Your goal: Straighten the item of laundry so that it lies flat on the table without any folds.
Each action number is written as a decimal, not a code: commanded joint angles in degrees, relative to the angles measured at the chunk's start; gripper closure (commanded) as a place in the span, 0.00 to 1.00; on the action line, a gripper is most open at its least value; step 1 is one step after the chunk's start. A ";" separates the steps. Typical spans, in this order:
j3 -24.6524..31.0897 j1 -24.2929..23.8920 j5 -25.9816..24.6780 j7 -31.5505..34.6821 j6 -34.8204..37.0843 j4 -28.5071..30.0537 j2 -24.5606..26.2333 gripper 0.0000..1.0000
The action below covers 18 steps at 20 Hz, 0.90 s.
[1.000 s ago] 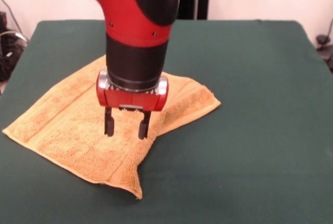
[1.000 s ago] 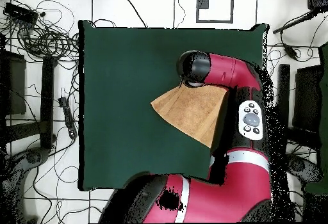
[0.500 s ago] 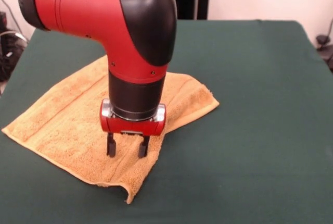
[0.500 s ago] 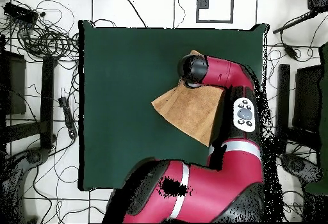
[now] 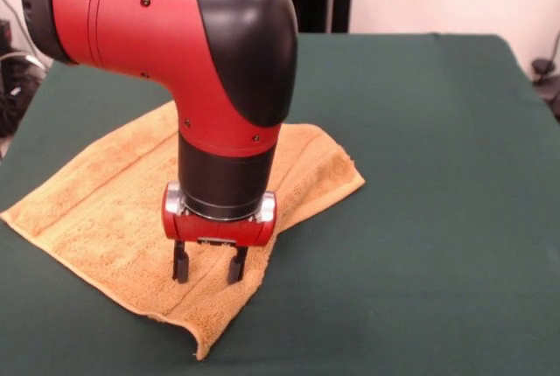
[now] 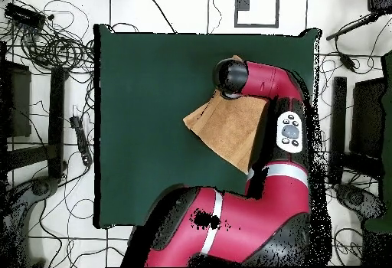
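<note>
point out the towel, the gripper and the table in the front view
towel [image 5: 96, 210], front view, on the flat terry surface left of the arm
gripper [image 5: 208, 267], front view, midway between the two black fingertips, open over the towel
table [image 5: 420, 219], front view, on bare green cloth right of the towel

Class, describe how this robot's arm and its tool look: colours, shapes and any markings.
The arm is a thick rounded red shell with a black elbow cap and black cylindrical wrist. A silver ring and red housing carry the tool, which has two short black fingers. Overhead, a grey oval button panel sits on the arm.
</note>
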 commanded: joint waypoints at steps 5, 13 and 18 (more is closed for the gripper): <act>2.30 1.68 -0.86 6.49 1.85 0.93 7.24 0.00; 0.69 1.91 -0.67 8.38 3.11 2.03 5.54 0.00; 0.52 2.06 -0.46 8.86 3.17 3.19 4.52 0.00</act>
